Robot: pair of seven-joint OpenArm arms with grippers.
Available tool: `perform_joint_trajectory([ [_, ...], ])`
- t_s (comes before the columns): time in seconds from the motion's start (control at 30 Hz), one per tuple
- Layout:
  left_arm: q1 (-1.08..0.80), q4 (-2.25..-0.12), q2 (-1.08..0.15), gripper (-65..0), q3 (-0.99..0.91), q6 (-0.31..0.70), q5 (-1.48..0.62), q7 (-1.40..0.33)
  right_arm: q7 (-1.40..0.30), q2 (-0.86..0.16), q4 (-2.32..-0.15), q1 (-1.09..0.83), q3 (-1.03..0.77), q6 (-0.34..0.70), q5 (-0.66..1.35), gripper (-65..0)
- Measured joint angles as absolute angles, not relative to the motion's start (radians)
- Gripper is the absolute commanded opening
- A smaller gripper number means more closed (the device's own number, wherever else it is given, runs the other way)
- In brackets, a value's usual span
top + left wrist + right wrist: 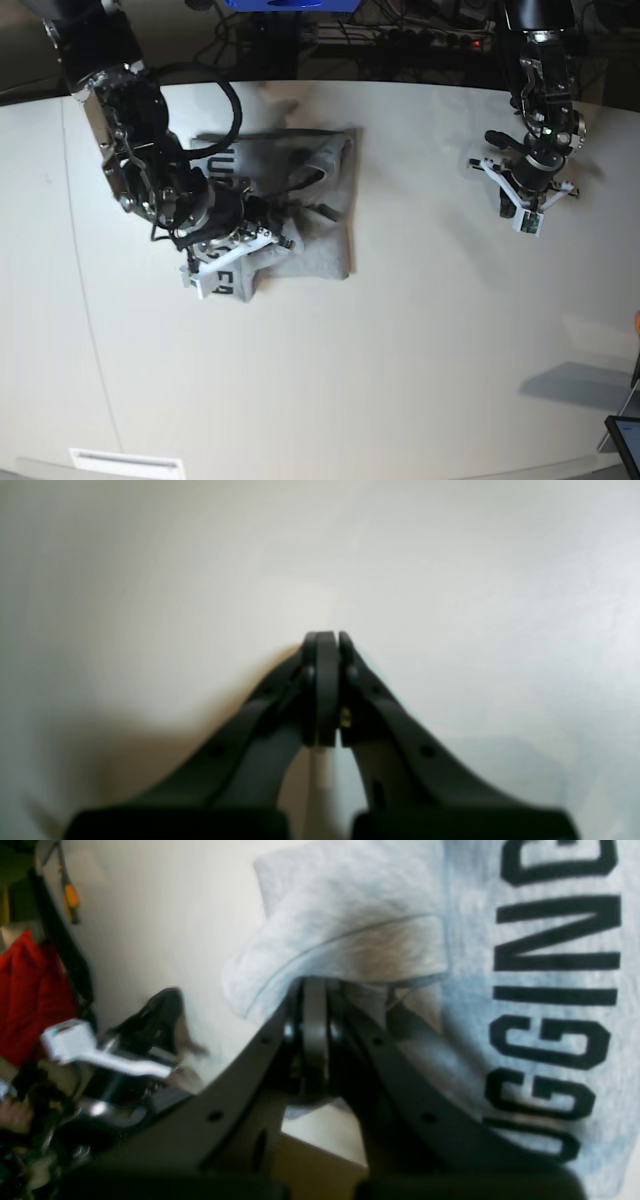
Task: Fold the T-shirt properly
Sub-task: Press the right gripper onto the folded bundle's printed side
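The heather-grey T-shirt (322,235) lies partly folded on the white table (400,360), left of centre. In the right wrist view the T-shirt (350,890) fills the top right, with black block lettering (550,965) on its body and a sleeve folded over it. My right gripper (316,985) is shut, its tips pinching the sleeve fold; in the base view the right gripper (272,238) sits over the shirt's near left part. My left gripper (327,635) is shut and empty over bare table, and in the base view the left gripper (525,205) is far right of the shirt.
Cables and a power strip (410,38) run along the table's far edge. A red cloth (30,990) and an orange-handled tool (70,895) are off the table beside my left arm. A dark device corner (625,440) sits at the near right.
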State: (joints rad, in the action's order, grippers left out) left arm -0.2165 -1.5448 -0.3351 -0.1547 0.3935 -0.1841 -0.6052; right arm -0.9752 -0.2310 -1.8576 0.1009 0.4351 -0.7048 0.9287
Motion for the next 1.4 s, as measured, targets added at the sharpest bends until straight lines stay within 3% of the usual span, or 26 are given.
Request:
perform_joint_trajectory([
  [0.3,-0.216,-1.545,-0.334,-65.0,-0.155,0.393,-0.184,-0.605,-0.978,-0.212,-1.815,0.134,0.498,-0.705,0.934,-64.7],
  [0.43,-0.217,-1.545,-0.335,-65.0,-0.155,0.393,-0.184,-0.605,-1.006,-0.216,-1.900,0.142,0.494,-0.709,0.927,-64.0],
  [0.53,-0.216,-1.545,-0.335,-65.0,-0.155,0.393,-0.184,-0.605,-1.102,-0.212,-1.979,0.144,0.463,-0.699,0.938,-59.3],
  [0.73,-0.217,-1.547,-0.332,-65.0,-0.154,0.393,-0.184,-0.605,-1.139,-0.220,-1.978,0.148,0.514,-0.701,0.920,-47.2],
  [0.93,-0.223,-1.628,-0.281,-65.0,-0.142,0.398,-0.165,-0.664,-1.174,-0.244,-1.974,0.165,0.556,-0.701,0.931,-45.8],
  [1.23,-0.220,-1.864,-0.152,-64.8,-0.206,0.596,-0.171,-0.677,-1.166,-0.274,-1.974,0.120,0.468,-0.701,0.871,-45.6],
  [1.3,-0.224,-1.949,-0.117,-57.9,-0.253,0.586,-0.160,-0.689,-1.164,-0.279,-1.974,0.092,0.430,-0.701,0.869,-45.4],
  [1.4,-0.209,-2.014,-0.102,-40.5,-0.271,0.577,-0.166,-0.707,-1.153,-0.308,-1.974,0.063,0.385,-0.701,0.885,-45.4],
])
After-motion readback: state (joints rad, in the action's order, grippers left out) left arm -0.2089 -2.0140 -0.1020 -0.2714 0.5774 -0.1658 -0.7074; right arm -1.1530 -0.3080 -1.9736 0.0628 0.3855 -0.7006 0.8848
